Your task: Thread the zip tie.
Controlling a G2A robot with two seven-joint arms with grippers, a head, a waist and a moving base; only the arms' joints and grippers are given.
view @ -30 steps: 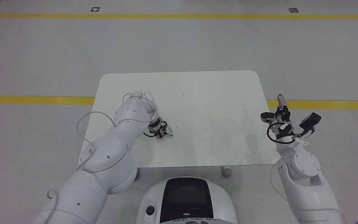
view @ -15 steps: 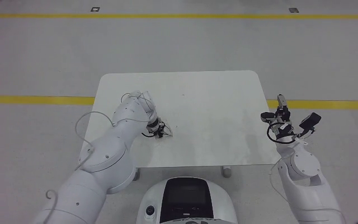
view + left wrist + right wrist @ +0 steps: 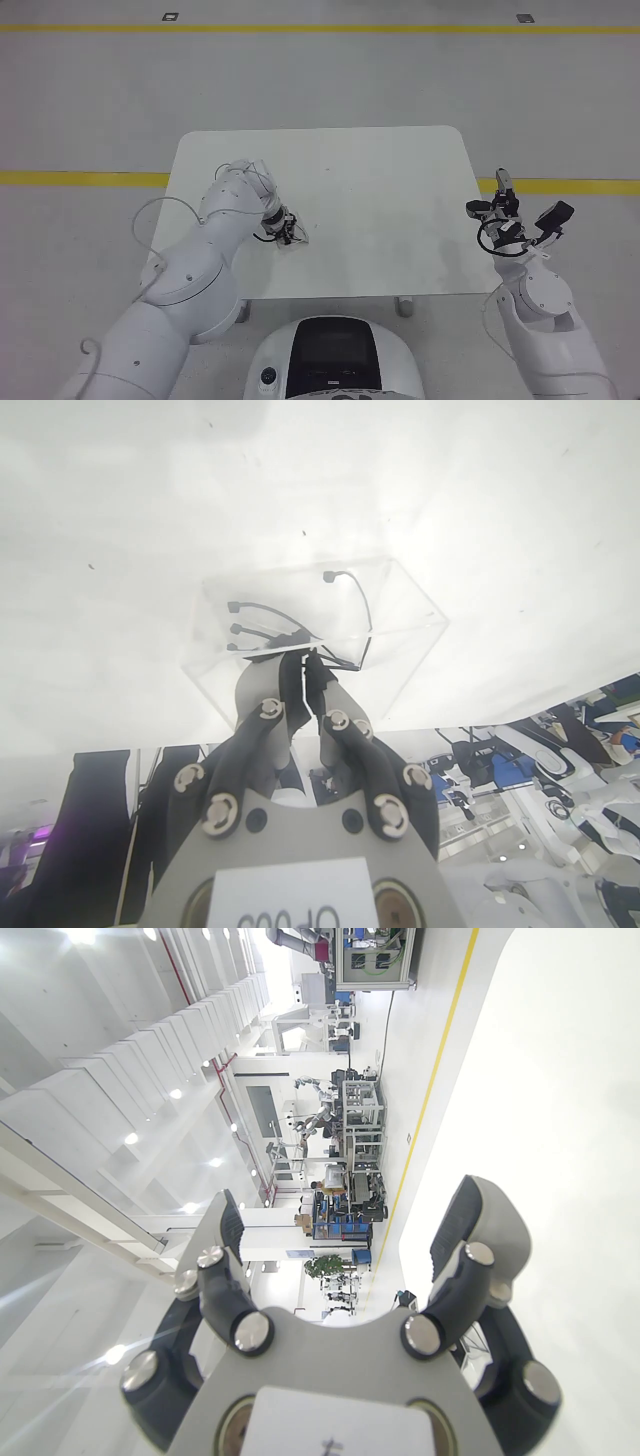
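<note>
A small clear box (image 3: 410,610) stands on the white table (image 3: 380,190) near its front left. Several black zip ties (image 3: 260,610) lie inside it, heads fanned out, tails bunched at the near wall. My left gripper (image 3: 306,660) dips over that wall, its fingers pressed together on the bunched tails of the zip ties. In the top view the left gripper (image 3: 287,228) is at the box (image 3: 299,241). My right gripper (image 3: 350,1223) is open and holds nothing. It hangs off the table's right edge, where the top view shows the right gripper (image 3: 505,200).
The table's front edge runs close in front of the box (image 3: 350,730). The middle and right of the tabletop (image 3: 400,220) are bare white surface. A yellow floor line (image 3: 80,178) passes beside the table.
The left arm's wrist has shifted slightly toward the table's far left while its gripper stays at the box. The right arm has not moved.
</note>
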